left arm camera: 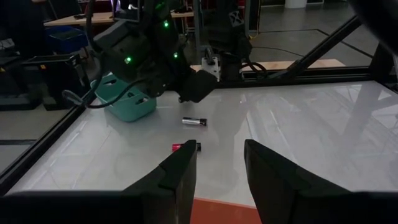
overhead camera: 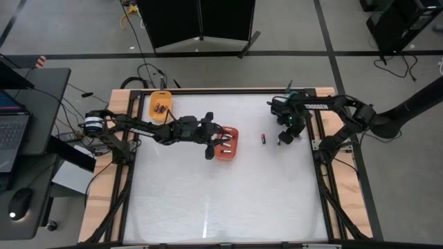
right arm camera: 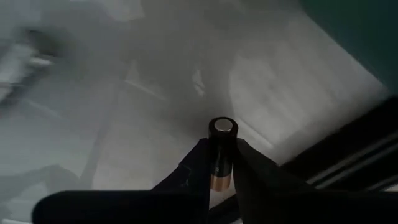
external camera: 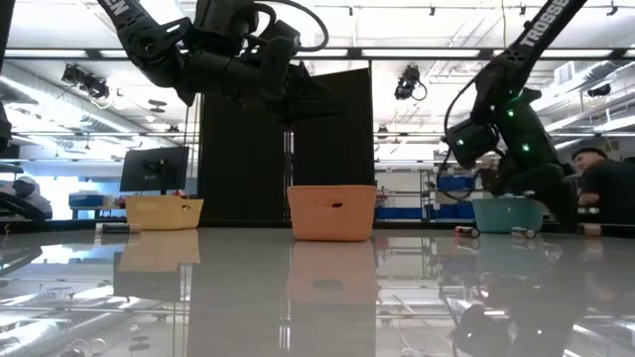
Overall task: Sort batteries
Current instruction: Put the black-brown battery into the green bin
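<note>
My right gripper (right arm camera: 222,149) (overhead camera: 284,136) is shut on a dark battery (right arm camera: 222,140) with a coppery band, over the table's far right beside the teal tray (left arm camera: 124,99). Two more batteries (left arm camera: 194,121) (left arm camera: 186,147) lie on their sides on the white table. Both of them show in the high view (overhead camera: 263,138). My left gripper (left arm camera: 221,168) (overhead camera: 210,142) waits open at the rim of the red-orange tray (overhead camera: 228,153), which holds a few batteries (overhead camera: 223,146). The orange tray (overhead camera: 160,104) at the far left also holds some. My right gripper pinches the battery by its long sides (right arm camera: 219,163) between the two fingers (right arm camera: 252,168). The battery lies along the fingers, and its silvery end (right arm camera: 222,126) sticks out past the fingertips. The fingers come from above, pointing steeply down. The battery's free end faces the table.
The table's near half (overhead camera: 221,200) is bare white surface. A raised frame rail (overhead camera: 315,131) runs along the right side close to my right arm. In the low view a person (external camera: 605,188) sits beyond the table at the right.
</note>
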Robot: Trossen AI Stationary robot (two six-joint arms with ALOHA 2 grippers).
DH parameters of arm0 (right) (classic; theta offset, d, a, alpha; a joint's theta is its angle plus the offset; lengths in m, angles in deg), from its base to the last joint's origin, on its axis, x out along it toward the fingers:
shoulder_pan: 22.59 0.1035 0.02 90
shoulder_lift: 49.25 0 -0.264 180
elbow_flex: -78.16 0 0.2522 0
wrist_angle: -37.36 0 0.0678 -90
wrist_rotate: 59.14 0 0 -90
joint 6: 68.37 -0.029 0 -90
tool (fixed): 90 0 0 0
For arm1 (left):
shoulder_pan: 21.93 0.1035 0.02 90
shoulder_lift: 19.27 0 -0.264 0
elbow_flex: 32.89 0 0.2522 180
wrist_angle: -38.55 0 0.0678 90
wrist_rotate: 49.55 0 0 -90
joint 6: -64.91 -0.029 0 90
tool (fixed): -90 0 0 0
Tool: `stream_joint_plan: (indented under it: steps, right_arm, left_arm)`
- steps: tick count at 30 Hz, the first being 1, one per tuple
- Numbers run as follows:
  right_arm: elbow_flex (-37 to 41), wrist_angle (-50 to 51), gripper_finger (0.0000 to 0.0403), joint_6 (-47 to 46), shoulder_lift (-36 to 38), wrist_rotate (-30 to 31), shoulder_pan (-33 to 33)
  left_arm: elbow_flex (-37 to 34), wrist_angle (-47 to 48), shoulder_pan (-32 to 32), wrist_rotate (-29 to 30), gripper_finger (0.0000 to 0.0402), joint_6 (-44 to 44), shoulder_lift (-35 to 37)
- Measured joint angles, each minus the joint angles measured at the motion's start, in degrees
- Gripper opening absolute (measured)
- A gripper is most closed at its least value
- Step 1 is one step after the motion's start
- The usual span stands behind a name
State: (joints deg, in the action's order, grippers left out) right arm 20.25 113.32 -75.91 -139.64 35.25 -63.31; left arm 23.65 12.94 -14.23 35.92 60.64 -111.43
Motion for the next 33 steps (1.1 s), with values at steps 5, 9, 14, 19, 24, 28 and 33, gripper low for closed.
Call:
stream_joint_plan:
  steps: [5,9,14,19,24,28,33]
  right_arm:
    - [-2.46,0.82,0.0056,0.95,0.65,-4.75,3.70]
    - [-5.06,0.88,0.0056,1.04,3.10,-7.57,7.11]
    - [-9.54,0.58,0.0056,-2.89,8.70,-4.31,8.27]
    - [-13.18,0.07,0.0056,-11.01,11.52,6.64,2.32]
    - [-14.04,-6.39,0.0056,-12.07,8.29,6.86,-5.59]
    - [-14.04,-10.11,0.0058,-12.46,2.54,7.91,-10.79]
    - [-14.54,-10.61,0.0061,-14.76,-4.17,11.97,-15.28]
  left_arm:
    - [0.00,-0.06,0.00,0.00,0.0143,0.00,0.00]
    - [0.00,-0.06,0.00,0.02,0.0143,0.00,0.00]
    - [0.00,-0.07,0.00,0.02,0.0143,0.00,0.00]
    - [0.00,-0.09,0.00,0.02,0.0143,0.00,0.00]
    - [0.00,-0.11,0.00,0.02,0.0143,0.00,0.00]
    - [0.00,-0.07,0.00,0.02,0.0143,0.00,0.00]
    - [0.00,-0.06,0.00,0.02,0.0143,0.00,0.00]
